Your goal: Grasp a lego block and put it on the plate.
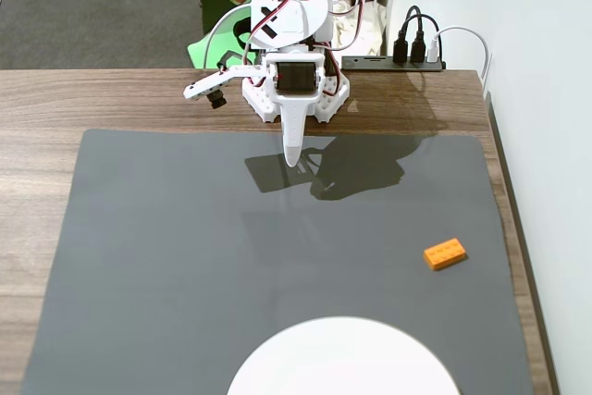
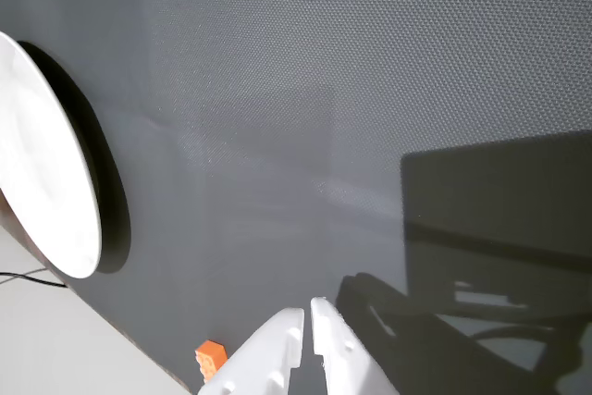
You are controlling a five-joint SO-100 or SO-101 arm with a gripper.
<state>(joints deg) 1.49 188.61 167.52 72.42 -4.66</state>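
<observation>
On the grey mat (image 1: 185, 256) that covers most of the wooden table (image 1: 55, 99), the orange brick (image 1: 445, 253) lies alone toward the right edge in the fixed view, well apart from the white plate (image 1: 342, 358) at the bottom edge. The arm (image 1: 291, 16) sits folded at the far side of the table, its pincer (image 1: 292, 156) pointing down over the mat's far edge, holding nothing and well away from the brick.

I judge the task to be at its very start: the reach for the brick has not begun. The next move calls for swinging the arm toward the right side of the fixed view, spreading the pincer, and coming down over the brick, which lies slightly askew, so the wrist may need turning to match.

The wrist view shows what the fixed one does not: the two white fingertips (image 2: 287, 339) lie pressed nearly together with only a thin slit between them. It catches the brick (image 2: 210, 355) only as a corner at the bottom edge, and the plate (image 2: 46, 164) at its left. The fixed view alone gives the whole layout and also a power strip (image 1: 393, 63) behind the table.
</observation>
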